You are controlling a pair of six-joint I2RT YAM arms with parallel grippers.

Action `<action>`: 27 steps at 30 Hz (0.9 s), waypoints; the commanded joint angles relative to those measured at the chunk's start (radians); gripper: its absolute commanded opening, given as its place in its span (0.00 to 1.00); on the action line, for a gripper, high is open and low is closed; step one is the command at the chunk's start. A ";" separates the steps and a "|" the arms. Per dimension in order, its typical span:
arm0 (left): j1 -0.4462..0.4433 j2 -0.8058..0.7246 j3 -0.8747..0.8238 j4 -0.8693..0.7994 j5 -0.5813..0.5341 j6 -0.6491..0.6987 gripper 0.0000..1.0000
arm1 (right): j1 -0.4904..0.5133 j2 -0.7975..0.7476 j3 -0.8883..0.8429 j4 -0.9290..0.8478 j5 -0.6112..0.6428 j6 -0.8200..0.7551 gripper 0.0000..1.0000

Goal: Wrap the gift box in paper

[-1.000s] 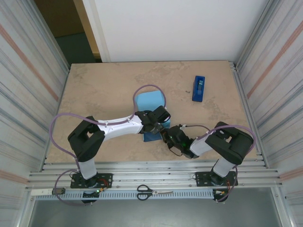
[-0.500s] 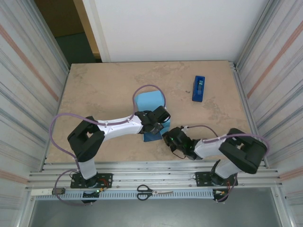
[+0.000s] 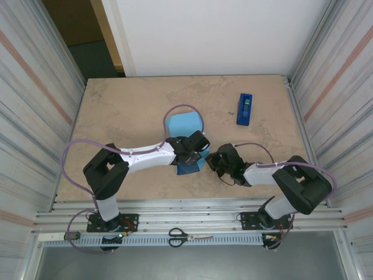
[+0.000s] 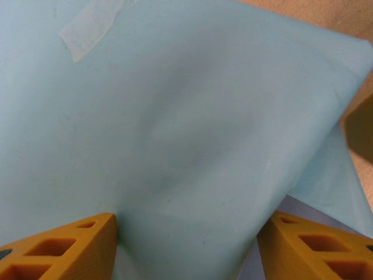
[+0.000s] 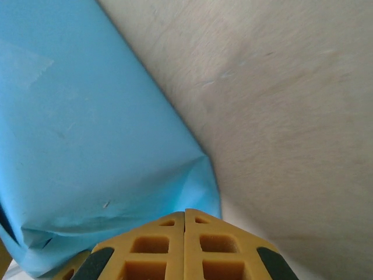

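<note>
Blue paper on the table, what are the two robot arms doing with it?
They are wrapping a present. The paper is folded into a bundle, light blue side out, with a bit of tape stuck on it. The left gripper sits over it with jaws apart, as if holding it down. The right gripper, shut, points at a folded corner. A tape dispenser waits nearby.

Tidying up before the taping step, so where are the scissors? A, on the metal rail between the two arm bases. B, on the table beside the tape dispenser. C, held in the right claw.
A: the scissors lie on the slotted rail at the near edge, between the arm bases, far from the blue tape dispenser.
</note>
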 commanded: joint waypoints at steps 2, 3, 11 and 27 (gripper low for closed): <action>0.004 0.079 -0.058 -0.133 0.122 -0.042 0.62 | -0.008 0.074 0.023 0.106 -0.047 -0.027 0.00; 0.003 0.077 -0.060 -0.131 0.122 -0.044 0.62 | -0.020 0.081 0.024 0.112 -0.050 -0.030 0.00; 0.001 0.083 -0.056 -0.130 0.124 -0.039 0.61 | -0.064 0.121 0.017 0.037 -0.081 -0.060 0.00; 0.001 0.082 -0.064 -0.122 0.127 -0.036 0.61 | 0.057 0.167 0.033 0.017 -0.029 0.067 0.00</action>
